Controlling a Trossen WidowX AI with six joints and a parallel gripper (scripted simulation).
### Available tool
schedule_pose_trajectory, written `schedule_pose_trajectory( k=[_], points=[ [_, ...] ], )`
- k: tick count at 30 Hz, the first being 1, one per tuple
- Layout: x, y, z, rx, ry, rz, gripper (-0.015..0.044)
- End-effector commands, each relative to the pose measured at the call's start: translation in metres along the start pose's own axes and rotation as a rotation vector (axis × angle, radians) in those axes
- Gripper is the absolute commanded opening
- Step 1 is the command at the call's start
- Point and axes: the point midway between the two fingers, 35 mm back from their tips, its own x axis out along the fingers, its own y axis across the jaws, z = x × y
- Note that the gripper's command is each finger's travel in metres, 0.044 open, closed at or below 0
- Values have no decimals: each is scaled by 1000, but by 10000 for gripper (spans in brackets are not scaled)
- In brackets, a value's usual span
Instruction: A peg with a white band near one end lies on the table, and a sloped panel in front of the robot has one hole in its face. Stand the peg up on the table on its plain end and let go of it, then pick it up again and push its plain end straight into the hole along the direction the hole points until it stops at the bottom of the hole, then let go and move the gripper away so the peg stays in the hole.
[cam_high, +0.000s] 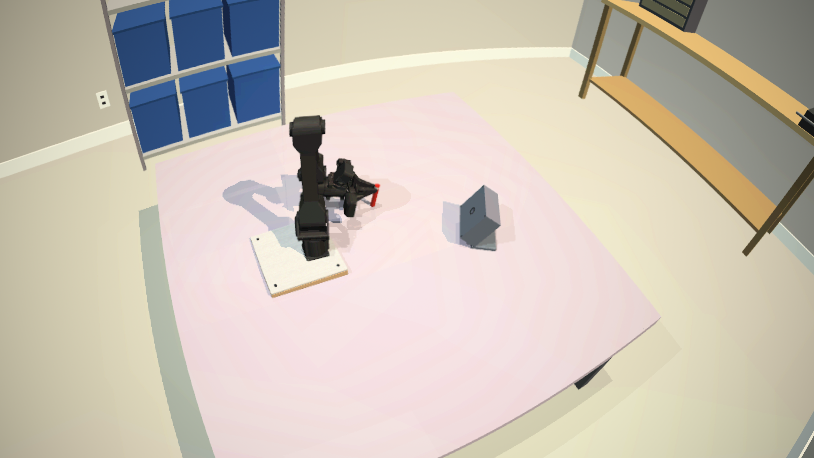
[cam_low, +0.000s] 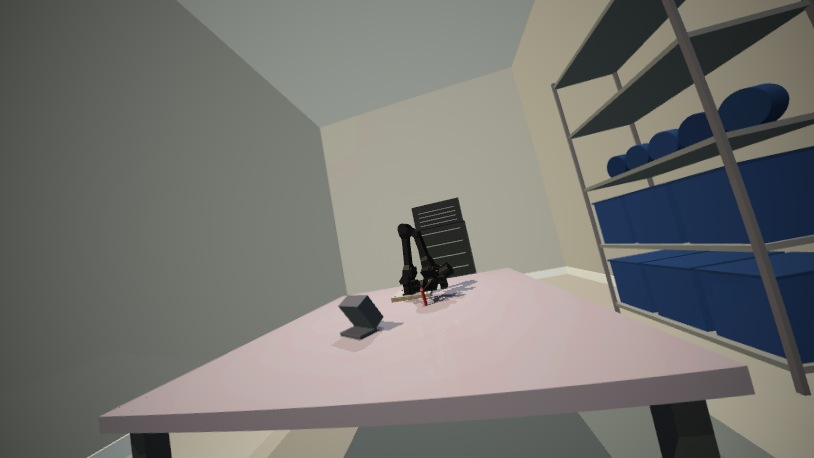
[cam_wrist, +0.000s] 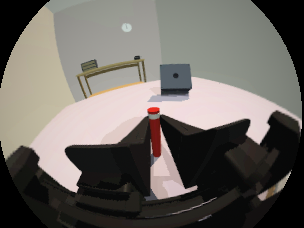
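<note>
The red peg (cam_high: 373, 196) (cam_low: 424, 296) (cam_wrist: 156, 136) is close to upright, its white-banded end up and its plain end down at or just above the table; the frames do not show which. My gripper (cam_high: 376, 189) (cam_low: 422, 289) (cam_wrist: 154, 118) is shut on the peg just below the white band, reaching in nearly level from the side. The grey sloped panel (cam_high: 486, 214) (cam_low: 362, 311) (cam_wrist: 167, 83) stands apart from the peg, farther out from the arm. Its hole (cam_high: 471, 210) (cam_wrist: 175, 76) faces the arm and is empty.
The arm stands on a white base board (cam_high: 296, 267) on the pink table (cam_high: 398, 341) (cam_low: 483, 364) (cam_wrist: 80, 120). Shelves with blue bins (cam_high: 153, 116) and a wooden bench (cam_high: 688, 136) stand beyond the table.
</note>
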Motion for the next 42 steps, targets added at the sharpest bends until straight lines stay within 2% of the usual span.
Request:
schedule_pose_trajectory(
  k=[1,42],
  points=[
    [-1,0,-2,0,1,0,49],
    [-7,0,-5,19,-50,-10,49]
  ],
)
